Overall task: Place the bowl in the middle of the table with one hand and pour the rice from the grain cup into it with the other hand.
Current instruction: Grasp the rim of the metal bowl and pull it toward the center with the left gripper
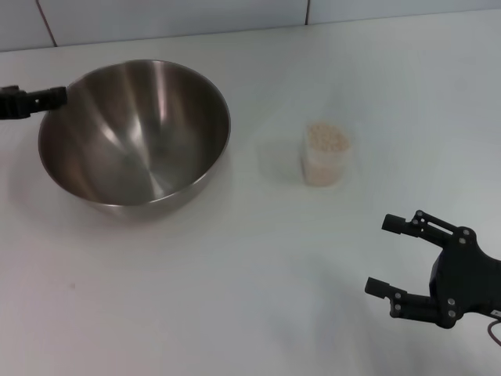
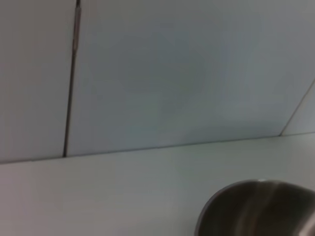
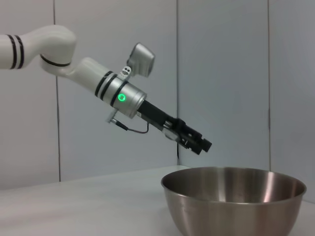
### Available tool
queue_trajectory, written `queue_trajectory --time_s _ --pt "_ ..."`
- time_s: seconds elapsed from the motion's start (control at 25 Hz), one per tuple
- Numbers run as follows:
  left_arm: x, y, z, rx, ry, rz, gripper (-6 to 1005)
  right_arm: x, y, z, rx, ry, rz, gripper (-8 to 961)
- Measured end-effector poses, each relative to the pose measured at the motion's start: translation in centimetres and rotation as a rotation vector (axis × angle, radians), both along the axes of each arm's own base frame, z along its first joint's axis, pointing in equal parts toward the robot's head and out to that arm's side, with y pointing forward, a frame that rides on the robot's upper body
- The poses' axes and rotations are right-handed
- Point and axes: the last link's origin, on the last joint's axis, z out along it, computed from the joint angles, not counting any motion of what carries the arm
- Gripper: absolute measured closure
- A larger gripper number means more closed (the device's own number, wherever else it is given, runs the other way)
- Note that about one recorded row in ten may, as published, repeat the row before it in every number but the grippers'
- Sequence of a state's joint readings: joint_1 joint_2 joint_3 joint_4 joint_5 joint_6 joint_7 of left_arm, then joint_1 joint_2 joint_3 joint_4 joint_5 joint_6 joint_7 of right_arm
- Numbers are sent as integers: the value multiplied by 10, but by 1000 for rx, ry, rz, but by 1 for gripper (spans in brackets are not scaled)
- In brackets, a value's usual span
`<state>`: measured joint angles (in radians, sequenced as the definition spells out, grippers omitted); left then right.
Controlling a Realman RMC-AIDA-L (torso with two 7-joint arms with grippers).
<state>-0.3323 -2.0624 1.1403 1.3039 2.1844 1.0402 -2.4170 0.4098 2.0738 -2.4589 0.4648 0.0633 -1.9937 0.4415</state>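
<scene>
The steel bowl (image 1: 135, 131) stands on the white table (image 1: 235, 305), left of the middle. My left gripper (image 1: 56, 96) is at the bowl's far left rim. In the right wrist view, that gripper (image 3: 199, 143) hangs just above the rim of the bowl (image 3: 231, 202), and I cannot tell if it touches. The bowl's rim also shows in the left wrist view (image 2: 256, 209). The grain cup (image 1: 324, 155), full of rice (image 1: 326, 138), stands upright to the right of the bowl. My right gripper (image 1: 387, 255) is open and empty, low over the table, in front and to the right of the cup.
A pale tiled wall (image 1: 235, 16) runs along the table's far edge, just behind the bowl. It also shows in the left wrist view (image 2: 172, 73).
</scene>
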Motion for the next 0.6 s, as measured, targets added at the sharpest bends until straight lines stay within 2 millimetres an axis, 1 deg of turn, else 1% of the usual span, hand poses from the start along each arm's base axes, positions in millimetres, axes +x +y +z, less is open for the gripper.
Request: queue_trajectory --time_s 0.2,0.32,0.6 --pt "-9 11 -6 -26 32 51 156 0 0 0 0 -2 0 123" --pt "-14 15 -14 -50 50 72 157 1 1 0 1 -6 -2 124" --pt "-21 19 -29 -100 77 100 157 1 1 -1 -1 -9 -4 126"
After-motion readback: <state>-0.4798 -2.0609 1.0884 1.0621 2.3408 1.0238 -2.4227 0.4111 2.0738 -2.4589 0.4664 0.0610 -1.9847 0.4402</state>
